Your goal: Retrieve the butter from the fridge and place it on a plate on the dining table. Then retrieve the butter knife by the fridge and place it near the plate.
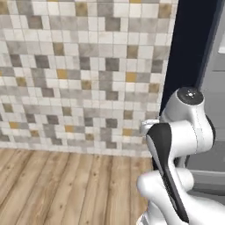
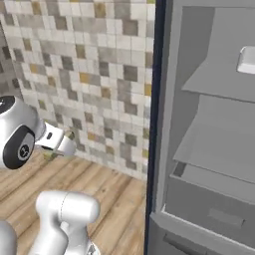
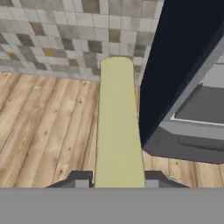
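Logging contents as I saw them, largest first. Item one: tiled wall (image 1: 79, 74), a mosaic of grey, beige and ochre squares, taking up the far side of both base views. Item two: wood-plank floor (image 1: 66, 189), meeting the wall at its foot. Item three: fridge (image 2: 209, 149), matte grey, standing open, with grey shelves and a drawer front on show inside; a pale object (image 2: 246, 60) sat at the right end of its upper shelf, too cropped for me to identify. Item four: navy panel (image 2: 158, 99), a dark upright edge between wall and fridge. Item five: gripper (image 3: 119, 181), its two dark tips clamped on either side of the butter. Item six: butter (image 3: 118, 127), a pale olive-yellow stick, pinched at its near end and projecting forward above the floor, outside the fridge and left of its lower front edge.
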You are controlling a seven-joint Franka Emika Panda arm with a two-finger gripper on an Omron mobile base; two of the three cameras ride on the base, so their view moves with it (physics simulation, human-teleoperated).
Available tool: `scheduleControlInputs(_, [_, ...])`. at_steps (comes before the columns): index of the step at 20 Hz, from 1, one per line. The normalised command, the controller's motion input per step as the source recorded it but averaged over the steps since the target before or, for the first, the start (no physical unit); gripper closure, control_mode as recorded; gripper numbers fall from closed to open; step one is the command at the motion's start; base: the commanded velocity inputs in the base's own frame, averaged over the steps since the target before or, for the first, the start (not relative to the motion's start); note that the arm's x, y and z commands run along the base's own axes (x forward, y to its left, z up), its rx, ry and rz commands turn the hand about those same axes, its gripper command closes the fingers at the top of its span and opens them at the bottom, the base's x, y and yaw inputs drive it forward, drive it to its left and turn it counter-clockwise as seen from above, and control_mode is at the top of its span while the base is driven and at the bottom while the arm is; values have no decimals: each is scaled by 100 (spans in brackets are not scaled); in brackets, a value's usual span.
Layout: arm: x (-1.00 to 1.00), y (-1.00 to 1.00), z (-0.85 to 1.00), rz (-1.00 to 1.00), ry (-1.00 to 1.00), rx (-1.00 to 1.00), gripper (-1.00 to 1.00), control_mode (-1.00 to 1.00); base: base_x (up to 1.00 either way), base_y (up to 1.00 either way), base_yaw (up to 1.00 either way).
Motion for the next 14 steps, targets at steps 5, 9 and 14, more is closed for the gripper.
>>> scheduleControlInputs(5, [0,0,0,0,0,0,100,100,0,27,98])
scheduleControlInputs(9, [0,0,0,0,0,0,100,100,0,51,92])
scheduleControlInputs(14, [0,0,0,0,0,0,100,100,0,57,85])
